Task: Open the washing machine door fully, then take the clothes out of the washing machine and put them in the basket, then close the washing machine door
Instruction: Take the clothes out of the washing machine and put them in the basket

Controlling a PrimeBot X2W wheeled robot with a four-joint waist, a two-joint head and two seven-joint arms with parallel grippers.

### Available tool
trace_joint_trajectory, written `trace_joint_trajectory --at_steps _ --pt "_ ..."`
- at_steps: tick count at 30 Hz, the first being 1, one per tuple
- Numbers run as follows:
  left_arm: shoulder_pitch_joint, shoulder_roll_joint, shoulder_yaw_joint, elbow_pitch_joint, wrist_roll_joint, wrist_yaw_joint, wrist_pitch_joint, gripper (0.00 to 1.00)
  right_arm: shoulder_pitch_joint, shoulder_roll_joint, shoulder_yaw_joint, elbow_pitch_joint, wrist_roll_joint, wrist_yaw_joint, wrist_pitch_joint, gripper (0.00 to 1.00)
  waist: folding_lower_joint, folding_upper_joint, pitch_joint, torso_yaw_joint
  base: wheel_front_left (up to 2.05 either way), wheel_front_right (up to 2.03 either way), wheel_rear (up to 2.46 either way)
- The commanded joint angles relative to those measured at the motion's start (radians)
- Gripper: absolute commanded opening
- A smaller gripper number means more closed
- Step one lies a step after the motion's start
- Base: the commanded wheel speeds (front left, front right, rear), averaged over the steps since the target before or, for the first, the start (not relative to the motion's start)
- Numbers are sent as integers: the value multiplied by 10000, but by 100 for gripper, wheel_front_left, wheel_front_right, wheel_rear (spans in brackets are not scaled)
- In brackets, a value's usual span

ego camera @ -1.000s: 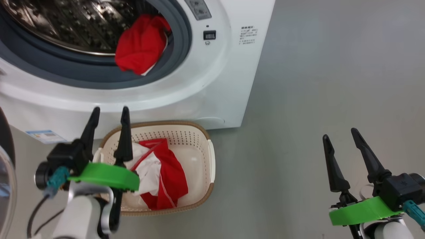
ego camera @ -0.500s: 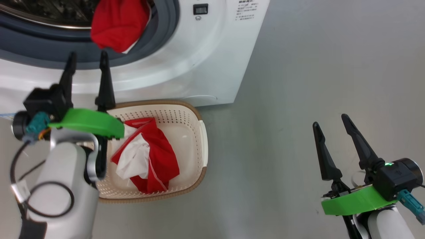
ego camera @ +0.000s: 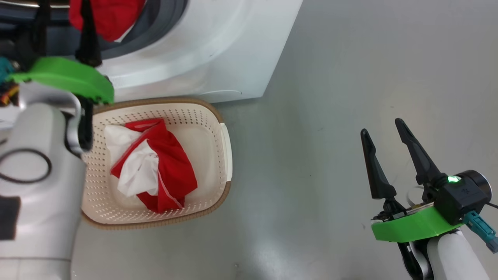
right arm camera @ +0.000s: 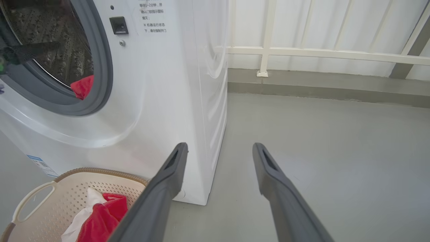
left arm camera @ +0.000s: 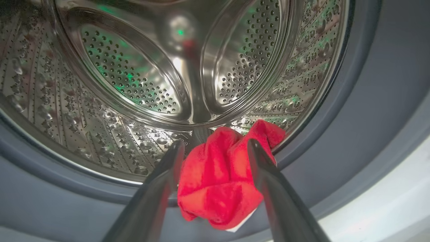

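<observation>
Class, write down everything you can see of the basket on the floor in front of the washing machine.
The basket is a rectangular tub with rounded corners, of cream plastic by its look, its walls perforated, its rim brown and woven-looking, with pale side handles. It stands upright on the grey floor, close before the washing machine. A crumpled red and white garment lies inside. The left forearm hides one end in the head view.

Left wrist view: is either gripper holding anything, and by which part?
Nothing is held. The left gripper is open, its fingers either side of the red garment; the right gripper is open too.
</observation>
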Motion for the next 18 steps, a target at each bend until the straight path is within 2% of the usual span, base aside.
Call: trace_joint_trajectory --at_steps 1,7,13,18 --pt "-560 556 228 180 -28 -119 101 100 -180 -81 252 -252 -2 60 -63 100 0 0 327 -153 0 0 0" --pt "-1616 680 264 1138 -235 -398 400 100 -359 -81 403 -231 1 60 -63 100 0 0 665 -318 0 0 0" --pt "-2692 776 220 2336 -600 -835 1619 100 -520 -81 562 -123 -11 60 -63 100 0 0 837 -512 0 0 0" --pt "-3246 938 114 3288 -747 -976 2759 100 -585 -81 693 -41 16 60 -63 100 0 0 813 -689 0 0 0"
